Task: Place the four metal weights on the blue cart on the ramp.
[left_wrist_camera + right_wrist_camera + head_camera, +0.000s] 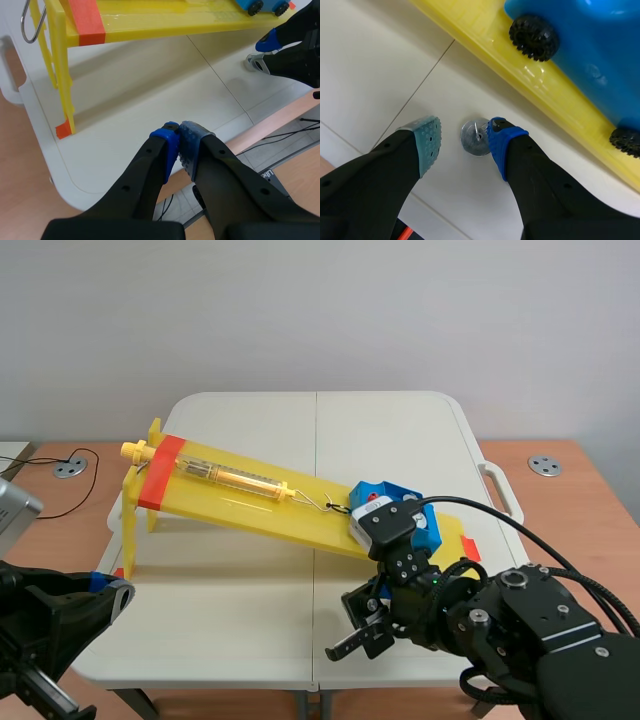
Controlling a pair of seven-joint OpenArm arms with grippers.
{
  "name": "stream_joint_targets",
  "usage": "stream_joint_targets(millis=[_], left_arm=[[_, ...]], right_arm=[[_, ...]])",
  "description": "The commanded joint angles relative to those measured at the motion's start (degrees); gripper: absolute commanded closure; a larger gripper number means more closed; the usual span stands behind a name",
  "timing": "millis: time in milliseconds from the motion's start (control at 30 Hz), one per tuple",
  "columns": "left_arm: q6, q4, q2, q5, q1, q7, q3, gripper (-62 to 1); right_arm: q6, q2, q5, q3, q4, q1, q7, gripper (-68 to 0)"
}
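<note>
weight (476,137): one silver slotted disc shows, lying flat on the table (240,630), off the cart, just beside the ramp's lower stretch.
right gripper (464,136): fingers part open, straddling the weight. The blue pad (501,142) sits at the disc's rim and the teal pad (427,137) stands apart from it. Nothing is clamped.
blue cart (392,508): on the ramp near its low end, black wheels on the yellow deck.
ramp (250,508): yellow, on yellow legs. The high end is on the left arm's side, with an orange-red band across it.
spring scale (228,477): lies along the ramp; its hook meets the cart's uphill end.
left gripper (179,136): closed on nothing, pads meeting, above the table's near edge, well apart from the cart.
</note>
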Motion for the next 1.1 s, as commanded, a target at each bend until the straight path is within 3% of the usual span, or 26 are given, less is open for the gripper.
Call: stream_joint_targets(millis=[0,200,633,800,933,1067], left_arm=[[-1.0,3.6,0.3,-4.2,-0.5,-5.5,-0.9,-5.1],[-1.0,3.6,0.3,-4.2,-0.5,-5.5,-0.9,-5.1],[-1.0,3.6,0.3,-4.2,-0.5,-5.5,-0.9,-5.1],[-1.0,3.6,0.3,-4.2,-0.5,-5.5,-0.9,-5.1],[-1.0,3.6,0.3,-4.2,-0.5,-5.5,-0.9,-5.1],[-1.0,3.6,0.3,-4.2,-0.5,-5.5,-0.9,-5.1]], right_arm=[[-2.2,-0.9,1.2,-0.6,2.5,5.5,8.1,-23.1],[-2.4,-0.9,0.9,-0.7,0.6,6.4,8.7,-22.3],[-2.6,-0.7,0.9,-0.7,-0.6,6.5,4.9,-0.6],[-2.6,0.5,0.9,-0.6,-0.3,6.5,4.5,-0.6],[-2.6,2.6,2.7,-0.1,3.6,4.9,4.3,-0.6],[-2.6,5.3,5.6,2.1,11.6,0.8,3.2,-0.6]])
